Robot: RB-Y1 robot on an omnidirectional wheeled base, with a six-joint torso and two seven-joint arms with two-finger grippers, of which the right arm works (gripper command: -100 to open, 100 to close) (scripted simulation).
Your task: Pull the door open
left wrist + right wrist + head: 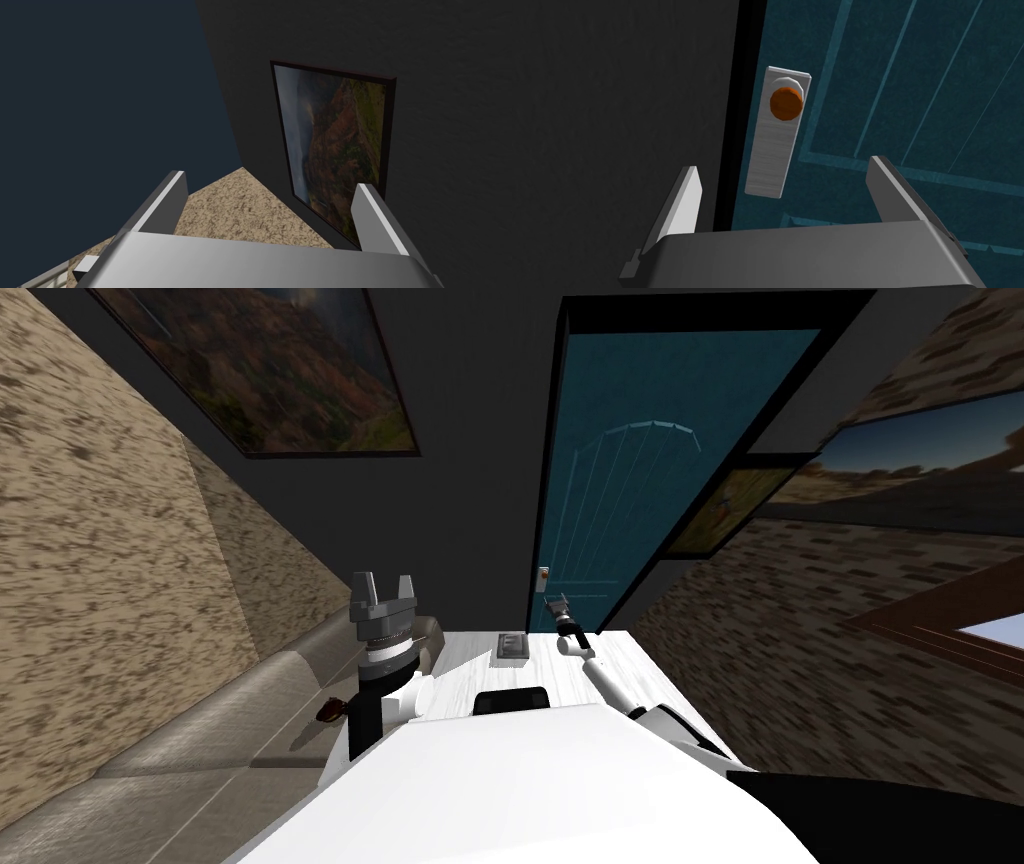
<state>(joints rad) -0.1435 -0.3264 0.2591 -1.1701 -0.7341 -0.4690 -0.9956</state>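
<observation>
The right gripper (782,167) hung wide open just short of the orange knob (786,104) at the latch edge of the teal door (912,90), apparently lined up to grab it, while the left gripper (382,590), also spread, was parked clear.

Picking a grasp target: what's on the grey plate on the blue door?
An orange-brown knob on a pale round collar. Rest of the plate is bare. The knob covers the collar's middle.
</observation>
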